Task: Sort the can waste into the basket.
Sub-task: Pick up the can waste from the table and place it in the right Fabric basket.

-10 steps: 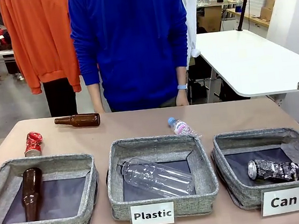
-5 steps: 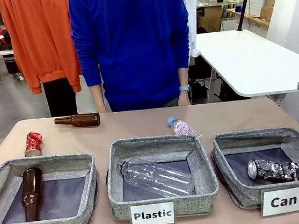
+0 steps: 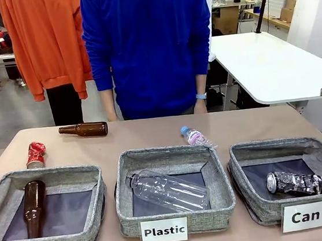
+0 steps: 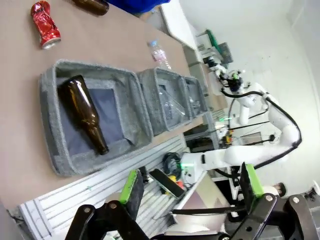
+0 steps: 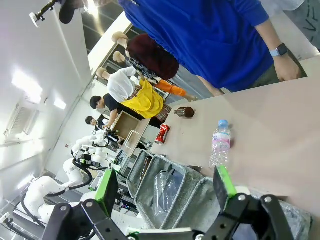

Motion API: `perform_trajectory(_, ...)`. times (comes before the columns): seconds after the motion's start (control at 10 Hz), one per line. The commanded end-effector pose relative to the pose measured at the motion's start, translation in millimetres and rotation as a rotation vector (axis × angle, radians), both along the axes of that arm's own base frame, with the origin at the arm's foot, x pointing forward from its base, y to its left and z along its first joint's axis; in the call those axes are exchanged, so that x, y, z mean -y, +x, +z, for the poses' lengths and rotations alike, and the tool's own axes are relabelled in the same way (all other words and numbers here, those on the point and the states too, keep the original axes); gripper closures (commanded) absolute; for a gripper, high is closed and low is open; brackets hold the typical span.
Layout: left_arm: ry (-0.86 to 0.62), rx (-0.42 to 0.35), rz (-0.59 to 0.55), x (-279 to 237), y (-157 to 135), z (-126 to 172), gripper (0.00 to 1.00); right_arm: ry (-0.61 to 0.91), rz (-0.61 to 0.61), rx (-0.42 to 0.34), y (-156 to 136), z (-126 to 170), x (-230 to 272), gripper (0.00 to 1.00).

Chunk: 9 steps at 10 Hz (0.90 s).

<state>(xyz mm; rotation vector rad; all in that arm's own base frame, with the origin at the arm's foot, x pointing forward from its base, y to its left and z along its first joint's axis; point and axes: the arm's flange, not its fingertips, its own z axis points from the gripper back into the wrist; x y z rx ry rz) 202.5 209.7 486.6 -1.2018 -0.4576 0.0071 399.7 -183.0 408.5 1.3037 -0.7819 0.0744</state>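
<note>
Both grippers are empty. The left gripper (image 4: 190, 184) has its green-padded fingers spread wide, and the right gripper (image 5: 166, 184) gapes just as wide, gripping nothing. The black-and-silver can (image 3: 296, 182) lies on its side inside the basket labelled "Can" (image 3: 259, 214), at about four o'clock on the table (image 3: 151, 134). The red can (image 3: 35, 155), crumpled, sits on the bare tabletop at ten o'clock, just beyond the "Bottle" basket (image 3: 81, 240). A person (image 3: 149, 46) in blue stands at twelve o'clock.
</note>
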Motion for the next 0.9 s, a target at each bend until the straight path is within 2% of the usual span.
perform_trajectory(0.0, 0.183, -0.069, 0.051, 26.3, 64.2, 23.4, 0.00, -0.012, 0.016, 0.016, -1.0, 0.4, 3.3, 0.00)
perform_trajectory(0.2, 0.368, -0.192, 0.041, 69.0, 142.4, 18.5, 0.00, -0.012, 0.016, 0.016, -1.0, 0.4, 3.3, 0.00)
perform_trajectory(0.3, 0.493, -0.208, 0.050, 92.1, 177.6, 6.7, 0.00, -0.012, 0.016, 0.016, -1.0, 0.4, 3.3, 0.00)
perform_trajectory(0.4, 0.593, -0.188, 0.058, 111.9, 198.5, -2.1, 0.00, -0.012, 0.016, 0.016, -1.0, 0.4, 3.3, 0.00)
perform_trajectory(0.5, 0.651, -0.193, 0.068, 128.4, 213.5, -10.0, 0.00, -0.012, 0.016, 0.016, -1.0, 0.4, 3.3, 0.00)
perform_trajectory(0.6, 0.729, -0.189, 0.124, 137.6, 225.2, -16.4, 0.00, -0.012, 0.016, 0.016, -1.0, 0.4, 3.3, 0.00)
perform_trajectory(0.7, 0.722, -0.183, 0.169, 133.1, 225.6, -6.6, 0.00, -0.012, 0.016, 0.016, -1.0, 0.4, 3.3, 0.00)
perform_trajectory(0.8, 0.666, -0.152, 0.086, 147.0, 224.2, -17.2, 0.00, -0.012, 0.016, 0.016, -1.0, 0.4, 3.3, 0.00)
